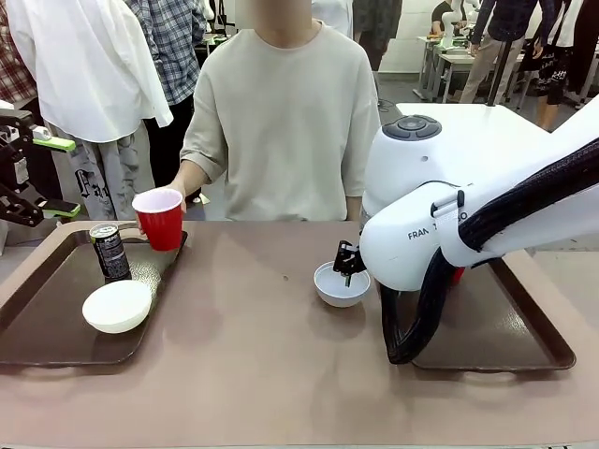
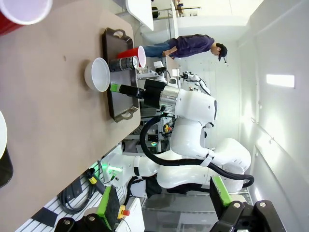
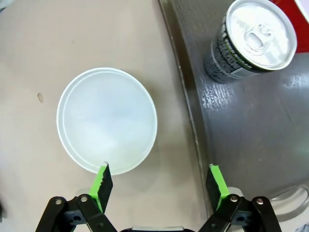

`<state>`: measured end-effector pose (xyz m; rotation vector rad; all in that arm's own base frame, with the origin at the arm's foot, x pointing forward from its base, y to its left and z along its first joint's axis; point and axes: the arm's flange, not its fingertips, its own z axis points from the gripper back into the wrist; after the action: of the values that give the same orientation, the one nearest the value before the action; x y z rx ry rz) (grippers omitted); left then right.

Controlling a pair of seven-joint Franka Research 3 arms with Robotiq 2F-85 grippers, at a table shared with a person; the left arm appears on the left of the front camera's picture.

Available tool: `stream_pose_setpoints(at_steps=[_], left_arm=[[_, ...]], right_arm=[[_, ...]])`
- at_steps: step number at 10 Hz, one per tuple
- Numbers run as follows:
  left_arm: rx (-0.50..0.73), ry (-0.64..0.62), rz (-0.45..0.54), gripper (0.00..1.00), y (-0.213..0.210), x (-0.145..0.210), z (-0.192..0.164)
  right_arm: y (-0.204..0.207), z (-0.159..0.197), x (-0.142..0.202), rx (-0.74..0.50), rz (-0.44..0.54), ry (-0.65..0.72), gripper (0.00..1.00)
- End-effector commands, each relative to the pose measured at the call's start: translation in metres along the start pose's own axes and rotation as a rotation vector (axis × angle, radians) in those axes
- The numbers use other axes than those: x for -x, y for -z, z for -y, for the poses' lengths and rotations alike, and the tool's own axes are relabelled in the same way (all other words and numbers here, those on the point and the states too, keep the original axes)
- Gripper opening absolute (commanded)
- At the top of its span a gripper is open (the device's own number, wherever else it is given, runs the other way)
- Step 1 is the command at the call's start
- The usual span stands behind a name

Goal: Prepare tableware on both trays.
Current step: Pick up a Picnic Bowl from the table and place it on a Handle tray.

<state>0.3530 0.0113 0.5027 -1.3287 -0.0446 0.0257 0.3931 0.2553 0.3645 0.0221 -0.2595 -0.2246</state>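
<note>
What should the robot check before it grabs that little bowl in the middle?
1. Right gripper open: ok.
2. Pale bowl between its fingers: not ok, it lies to one side, one finger at its rim.
3. Bowl empty: ok.
4. Bare space on the right tray beside the can: ok.
5. Person clear of the bowl: ok, holding a red cup at the left tray.
</note>
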Motion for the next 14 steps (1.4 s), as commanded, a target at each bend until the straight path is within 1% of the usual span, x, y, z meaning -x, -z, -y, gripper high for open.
stream_pose_setpoints(at_steps=[1,3,5,7,8,9,10,12,13,14], left_arm=[[0.008,0.018,-0.002,1.00,-0.002,0.000,0.000],[0.008,0.018,-0.002,1.00,-0.002,0.000,0.000],[0.008,0.018,-0.002,1.00,-0.002,0.000,0.000],[0.008,0.018,-0.002,1.00,-0.002,0.000,0.000],[0.008,0.018,-0.002,1.00,-0.002,0.000,0.000],[0.008,0.018,-0.002,1.00,-0.002,0.000,0.000],[0.008,0.018,-0.002,1.00,-0.002,0.000,0.000],[0.008,0.018,-0.002,1.00,-0.002,0.000,0.000],[0.008,0.018,-0.002,1.00,-0.002,0.000,0.000],[0.008,0.018,-0.002,1.00,-0.002,0.000,0.000]], right_arm=[[0.011,-0.013,-0.006,-0.036,-0.004,0.048,1.00],[0.020,-0.014,-0.011,-0.062,-0.028,0.074,1.00],[0.028,-0.013,-0.014,-0.080,-0.038,0.070,1.00],[0.032,-0.014,-0.016,-0.128,-0.040,0.079,1.00],[0.034,-0.014,-0.018,-0.133,-0.044,0.076,0.43],[0.034,-0.015,-0.017,-0.138,-0.048,0.072,0.41],[0.034,-0.015,-0.018,-0.139,-0.046,0.074,0.00],[0.034,-0.014,-0.017,-0.139,-0.051,0.071,0.00],[0.034,-0.015,-0.016,-0.140,-0.049,0.070,0.14],[0.035,-0.014,-0.017,-0.135,-0.049,0.070,0.03]])
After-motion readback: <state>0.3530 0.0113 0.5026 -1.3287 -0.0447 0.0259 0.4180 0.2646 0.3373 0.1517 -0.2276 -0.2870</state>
